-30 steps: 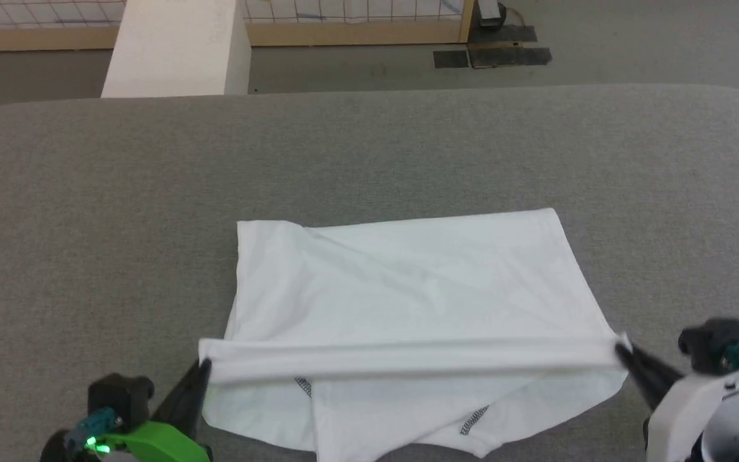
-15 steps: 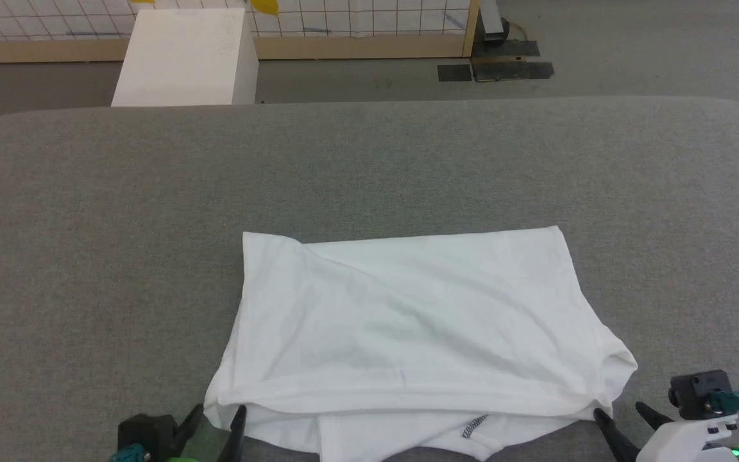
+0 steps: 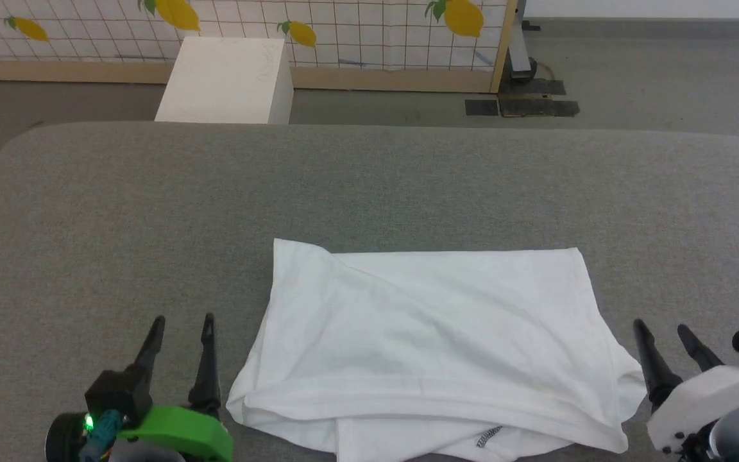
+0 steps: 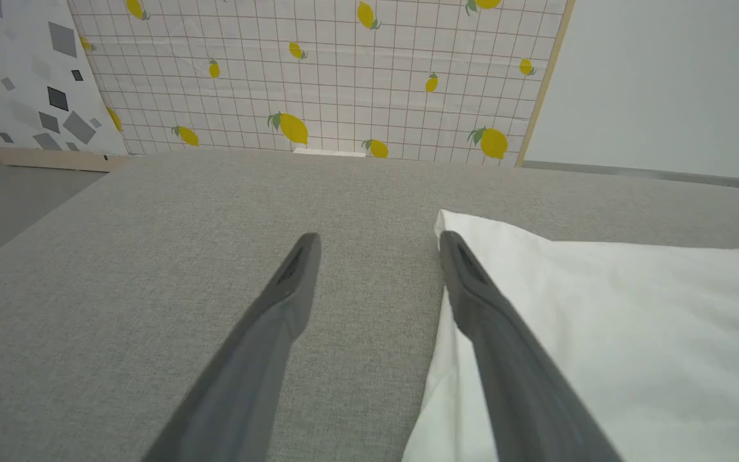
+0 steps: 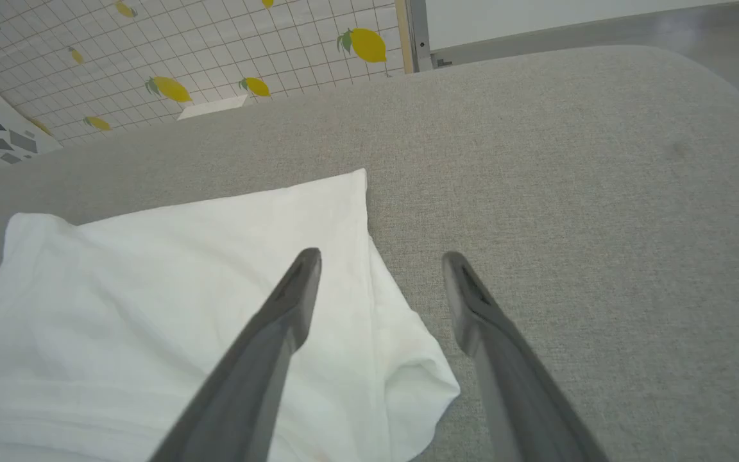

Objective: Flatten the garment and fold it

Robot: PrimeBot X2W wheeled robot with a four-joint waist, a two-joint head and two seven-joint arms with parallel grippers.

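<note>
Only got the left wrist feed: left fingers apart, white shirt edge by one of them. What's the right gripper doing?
Observer: The right gripper is open at the white shirt's right edge, holding nothing.
Operator: Near edge tidy?
Observer: No. Head view shows a lower layer with patterned stitching poking out from under the top fold.
Operator: Right corner?
Observer: The near right corner bulges in a loose fold, not flat on the table.

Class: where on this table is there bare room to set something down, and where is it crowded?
Free: between the garment and the far edge of the table, and left of the left gripper. Crowded: the near edge, up to the right gripper.
</note>
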